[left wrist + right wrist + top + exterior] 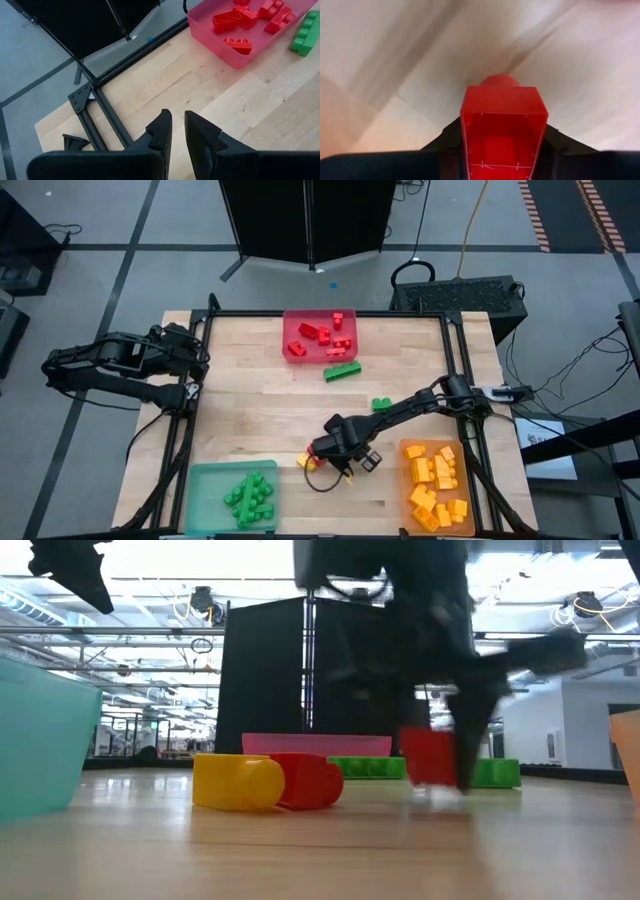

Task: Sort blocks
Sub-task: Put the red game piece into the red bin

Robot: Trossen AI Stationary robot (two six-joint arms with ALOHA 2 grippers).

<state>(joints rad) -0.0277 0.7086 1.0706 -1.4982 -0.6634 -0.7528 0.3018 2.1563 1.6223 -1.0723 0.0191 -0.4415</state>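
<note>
My right gripper (345,452) points down over the table's near middle, shut on a red block (502,130) whose hollow underside faces the wrist camera. A yellow block (235,782) and a second red block (312,780) lie side by side on the wood just to its left. Two green blocks (342,370) (381,405) rest farther back. My left gripper (178,131) waits over the table's far left corner, its fingers almost together with nothing between them. My right gripper pinches the red block's two opposite side walls (465,135) between its two fingers (445,142), coming from above and pointing down. The block stands on end, its stud (499,80) away from the wrist. Whether its lower end (430,780) touches the wood, I cannot tell.
A red tray (295,320) with red blocks stands at the far middle. A green tray (205,480) with green blocks sits at the near left, and an orange tray (410,450) with yellow-orange blocks at the near right. A black frame (330,313) borders the table.
</note>
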